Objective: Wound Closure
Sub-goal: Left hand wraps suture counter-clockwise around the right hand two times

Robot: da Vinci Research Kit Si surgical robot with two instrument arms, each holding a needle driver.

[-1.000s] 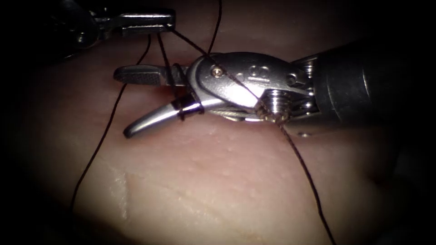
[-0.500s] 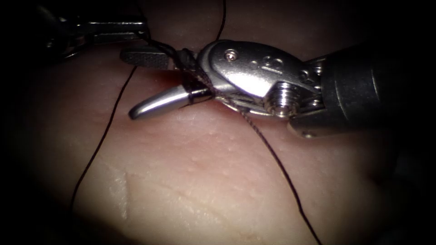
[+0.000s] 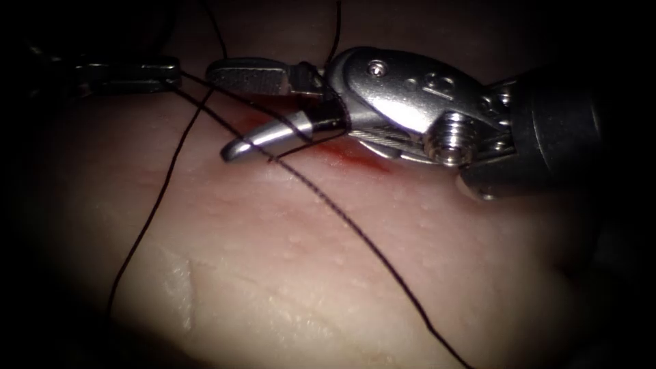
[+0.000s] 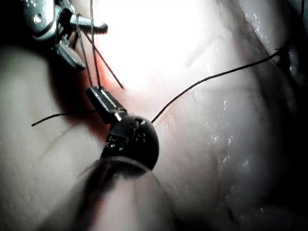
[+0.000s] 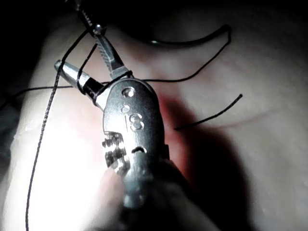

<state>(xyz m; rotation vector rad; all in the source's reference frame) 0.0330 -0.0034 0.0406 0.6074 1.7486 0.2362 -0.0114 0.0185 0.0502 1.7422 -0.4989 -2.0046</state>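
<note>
Red fluid (image 3: 357,159): one small wet smear near the centre of my endoscope view, slightly above mid-height. It runs left to right and is brightest at its right end. A fainter reddish tinge extends up and left from it. Dark surround (image 3: 41,328): occupies the frame edges and corners; I can discern no detail there.

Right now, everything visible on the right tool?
The right tool is polished metal on a dark shaft, entering from the right. Its jaws stand open above the tissue, one flat and ridged, one curved and pointed. Dark thread is looped around the jaw bases and runs to the left tool. It holds nothing. Red fluid lies beneath.
</note>
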